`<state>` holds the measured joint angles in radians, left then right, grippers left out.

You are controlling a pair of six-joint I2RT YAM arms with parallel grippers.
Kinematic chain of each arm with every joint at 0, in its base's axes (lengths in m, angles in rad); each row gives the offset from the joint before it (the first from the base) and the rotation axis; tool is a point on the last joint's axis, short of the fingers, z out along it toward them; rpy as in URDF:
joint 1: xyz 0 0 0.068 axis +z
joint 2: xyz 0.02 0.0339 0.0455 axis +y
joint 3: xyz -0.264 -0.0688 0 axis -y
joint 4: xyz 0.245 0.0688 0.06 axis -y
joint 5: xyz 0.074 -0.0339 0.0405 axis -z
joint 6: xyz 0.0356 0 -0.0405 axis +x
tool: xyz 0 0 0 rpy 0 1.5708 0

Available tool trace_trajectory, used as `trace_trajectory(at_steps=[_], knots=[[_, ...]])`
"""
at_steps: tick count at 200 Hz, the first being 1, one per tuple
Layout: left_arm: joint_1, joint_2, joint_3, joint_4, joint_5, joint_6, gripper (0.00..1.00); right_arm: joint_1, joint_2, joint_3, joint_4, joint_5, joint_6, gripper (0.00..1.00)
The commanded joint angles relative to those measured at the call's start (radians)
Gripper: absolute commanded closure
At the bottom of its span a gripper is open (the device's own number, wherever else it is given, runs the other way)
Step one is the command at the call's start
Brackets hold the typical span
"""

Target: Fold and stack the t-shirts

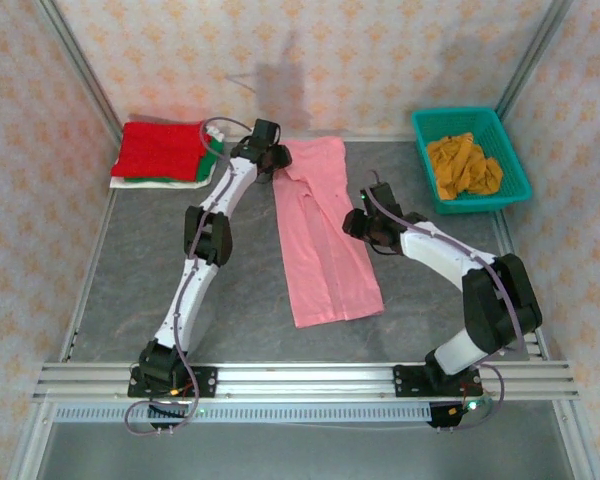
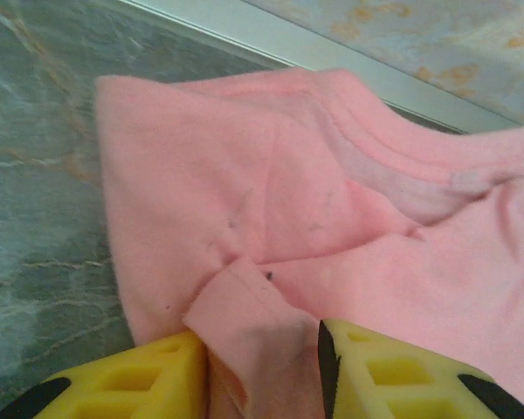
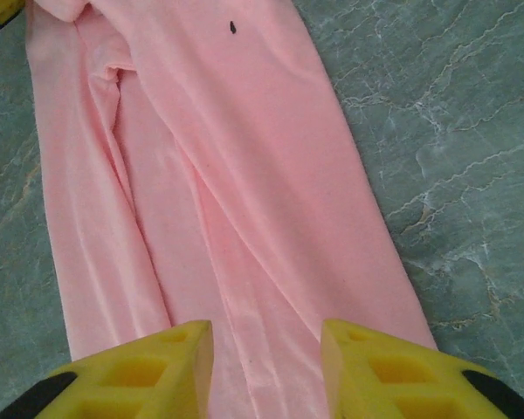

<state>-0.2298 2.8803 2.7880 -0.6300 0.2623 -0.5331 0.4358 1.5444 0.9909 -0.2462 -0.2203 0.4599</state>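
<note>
One soft pink t-shirt (image 1: pixel 323 232) lies folded into a long narrow strip.

Grey-green marbled tabletop (image 1: pixel 140 260), veined in white, walled from nine round to three o'clock by pale panels (image 1: pixel 380 50) printed with orange floral motifs. Silver metal posts (image 1: pixel 80 70) slanting up at eleven and one o'clock. Aluminium rail (image 1: pixel 300 380) across six o'clock. Soft, even light, faint shadow at twelve o'clock.
</note>
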Motion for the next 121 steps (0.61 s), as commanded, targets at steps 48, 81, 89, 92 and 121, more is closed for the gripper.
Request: trace_trajectory(at_steps=[48,81,89,92,121], knots=[[0.019,-0.67,-0.817,0.241,-0.127,0.007,0.53,0.002,0.164,0.209,-0.128,-0.004,-0.117,0.62],[-0.058,-0.915,-1.268,0.388,-0.151,-0.098,0.55,0.002,0.292,0.302,-0.178,0.038,-0.143,0.8],[-0.085,-0.931,-1.323,0.405,-0.149,-0.11,0.57,0.002,0.326,0.337,-0.201,0.036,-0.152,0.84],[-0.096,-0.934,-1.341,0.412,-0.15,-0.116,0.58,0.003,0.337,0.347,-0.209,0.036,-0.153,0.85],[-0.143,-0.882,-1.396,0.452,-0.142,-0.17,0.61,0.001,0.42,0.415,-0.242,0.087,-0.141,0.94]])
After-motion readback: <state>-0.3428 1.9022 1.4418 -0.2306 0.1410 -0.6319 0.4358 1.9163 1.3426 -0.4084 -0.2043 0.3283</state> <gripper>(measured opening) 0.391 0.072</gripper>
